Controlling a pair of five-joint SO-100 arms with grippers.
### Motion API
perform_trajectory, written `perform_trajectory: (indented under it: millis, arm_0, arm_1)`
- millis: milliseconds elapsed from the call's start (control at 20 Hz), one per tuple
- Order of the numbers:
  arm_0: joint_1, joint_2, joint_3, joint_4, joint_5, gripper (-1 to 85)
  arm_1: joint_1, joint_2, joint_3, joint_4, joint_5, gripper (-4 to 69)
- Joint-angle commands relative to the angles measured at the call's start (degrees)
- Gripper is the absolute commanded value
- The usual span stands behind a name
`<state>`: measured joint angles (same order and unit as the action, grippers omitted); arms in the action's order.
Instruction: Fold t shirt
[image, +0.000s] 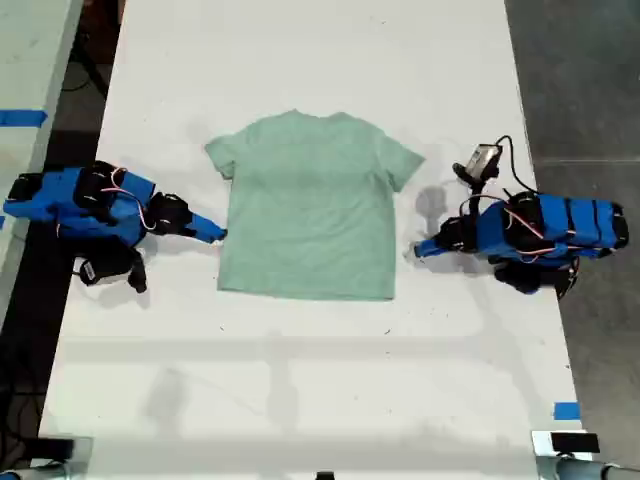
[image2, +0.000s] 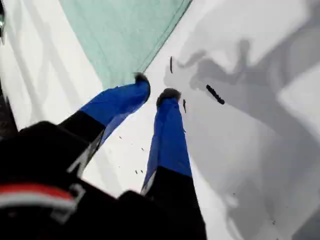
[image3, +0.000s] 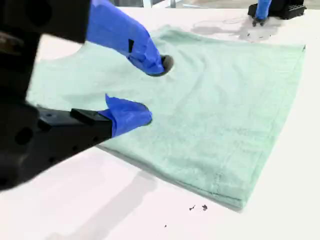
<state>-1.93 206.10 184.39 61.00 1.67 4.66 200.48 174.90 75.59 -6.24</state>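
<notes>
The pale mint-green t shirt (image: 310, 205) lies flat on the white table (image: 300, 380), neck away from the exterior view's bottom. My second gripper (image: 218, 235) is at the shirt's edge on the exterior view's left. In the second wrist view it (image3: 150, 90) is open, one fingertip (image3: 161, 64) above the cloth (image3: 215, 110) and the other at its edge. My first gripper (image: 418, 250) sits on the exterior view's right, just off the shirt. The first wrist view shows it (image2: 156, 87) narrowly open, nothing between the tips, beside a corner of the shirt (image2: 120, 35).
A blue tape mark (image: 566, 410) sits near the table's corner at the exterior view's lower right. Another strip of tape (image: 22, 117) is on a neighbouring surface at the exterior view's left. Dark specks (image2: 215, 94) dot the table near my first gripper.
</notes>
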Motion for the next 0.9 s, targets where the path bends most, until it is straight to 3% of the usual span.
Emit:
perform_trajectory:
  millis: [0, 300, 400, 550, 600, 700, 750, 850]
  arm_0:
    - [0.4, 0.4, 0.6, -1.1, -1.1, 11.7]
    - [0.4, 0.4, 0.6, -1.1, -1.1, 11.7]
    - [0.4, 0.4, 0.6, -1.1, -1.1, 11.7]
    - [0.4, 0.4, 0.6, -1.1, -1.1, 11.7]
    - [0.4, 0.4, 0.6, -1.1, -1.1, 11.7]
    - [0.4, 0.4, 0.6, -1.1, -1.1, 11.7]
    - [0.4, 0.4, 0.6, -1.1, -1.1, 11.7]
    - [0.4, 0.4, 0.6, -1.1, -1.1, 11.7]
  arm_1:
    - [1.1, 0.4, 3.3, 0.3, 0.0, 2.5]
    - [-0.5, 0.4, 2.9, 1.0, 3.0, 1.4]
    - [2.6, -0.2, -4.7, 6.5, 1.8, 0.6]
    - [19.1, -27.5, -34.5, 14.2, -12.0, 0.7]
    - [24.1, -41.0, -47.2, 17.1, -17.1, 4.1]
    - [34.9, -62.4, -68.8, 21.9, -28.7, 20.8]
    - [39.6, -70.0, -75.8, 21.8, -33.8, 25.2]
    - [46.9, -81.4, -84.0, 19.2, -40.6, 24.4]
